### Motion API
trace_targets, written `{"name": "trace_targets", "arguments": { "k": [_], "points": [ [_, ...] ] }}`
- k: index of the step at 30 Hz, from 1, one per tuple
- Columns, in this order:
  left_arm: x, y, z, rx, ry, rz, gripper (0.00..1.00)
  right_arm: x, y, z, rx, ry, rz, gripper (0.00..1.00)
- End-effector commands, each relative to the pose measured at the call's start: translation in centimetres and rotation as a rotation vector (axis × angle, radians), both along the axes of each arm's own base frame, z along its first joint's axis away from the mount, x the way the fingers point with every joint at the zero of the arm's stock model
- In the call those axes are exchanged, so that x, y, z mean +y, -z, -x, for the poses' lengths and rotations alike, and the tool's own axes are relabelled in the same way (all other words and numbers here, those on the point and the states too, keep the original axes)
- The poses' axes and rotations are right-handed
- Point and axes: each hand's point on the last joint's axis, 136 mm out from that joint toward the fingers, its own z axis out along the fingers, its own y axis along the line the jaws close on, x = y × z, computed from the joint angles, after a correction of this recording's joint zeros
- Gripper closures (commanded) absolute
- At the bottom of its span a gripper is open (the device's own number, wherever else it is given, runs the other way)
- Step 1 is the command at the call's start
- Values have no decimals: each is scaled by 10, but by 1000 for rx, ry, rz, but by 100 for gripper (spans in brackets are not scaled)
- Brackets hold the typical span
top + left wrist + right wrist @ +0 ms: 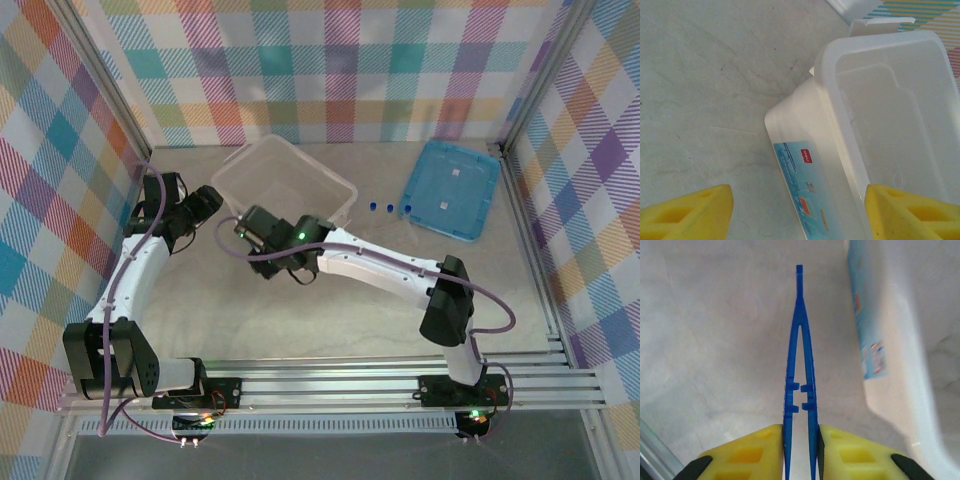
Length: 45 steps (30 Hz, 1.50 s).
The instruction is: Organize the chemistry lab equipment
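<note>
Status: the task is judged to be at an early stage. The large translucent plastic box [285,185] stands in the upper middle of the top view, and nothing can be made out inside it. The flat blue lid [452,188] lies well apart at the upper right. The thin clear blue-capped tubes [390,208] lie on the table between box and lid, not yet collected. One item is in hand, so its placing and the tubes remain to be done.

Right gripper [801,432]: the jaws are narrow and clamped on the dark blue plastic tweezers [799,300]; the yellow fingers [765,450] press both arms of the tool from either side.

Position of the tweezers: in the right wrist view they sit in the centre of the frame, above the pale table surface. They are just beside the labelled outer wall of the box at the right of the frame, outside the box and not over its opening. Their height off the table cannot be told.

Orientation: the long axis runs from the bottom to the top of the right wrist frame, in line with the fingers and roughly parallel to the box wall. The two arms are spread at the gripped end and meet at the far end, which points away from the gripper. Which end is the working tip cannot be told.

Left gripper [799,210]: the jaws stand wide with nothing held; the near corner and rim of the box lie between the fingers in the left wrist view, and contact cannot be confirmed.
</note>
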Motion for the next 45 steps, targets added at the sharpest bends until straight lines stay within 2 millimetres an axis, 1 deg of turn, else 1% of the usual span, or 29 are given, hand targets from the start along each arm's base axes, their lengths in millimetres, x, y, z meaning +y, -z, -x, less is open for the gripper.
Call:
{"name": "trace_targets", "arguments": {
  "k": [1, 5, 9, 11, 14, 21, 25, 30, 35, 45],
  "points": [
    [5, -6, 1, -29, -20, 22, 30, -14, -35, -26, -71, 9, -14, 75],
    [4, -5, 0, -29, -15, 25, 30, -17, -43, -57, -90, 39, -32, 74],
    [3, -5, 0, -31, -10, 31, 30, -20, -36, -89, -93, 63, -29, 74],
    [2, -5, 0, -32, -7, 37, 30, -22, -24, -106, -73, 73, -23, 74],
    [1, -5, 0, -32, -4, 43, 30, -23, -7, -125, -43, 82, -14, 74],
    [0, 3, -2, 0, 7, 45, 29, -12, 33, -150, 44, 71, -36, 73],
    [-2, 2, -3, -7, 11, 53, 29, -8, 49, -155, 71, 64, -35, 73],
    [-4, 6, -5, 6, 18, 65, 29, -2, 67, -153, 123, 32, -38, 73],
    [-6, 12, -6, 23, 26, 76, 29, 3, 78, -149, 155, -2, -38, 73],
    [-7, 11, -6, 20, 31, 83, 29, 5, 101, -145, 196, -22, -10, 71]
  ]
}}
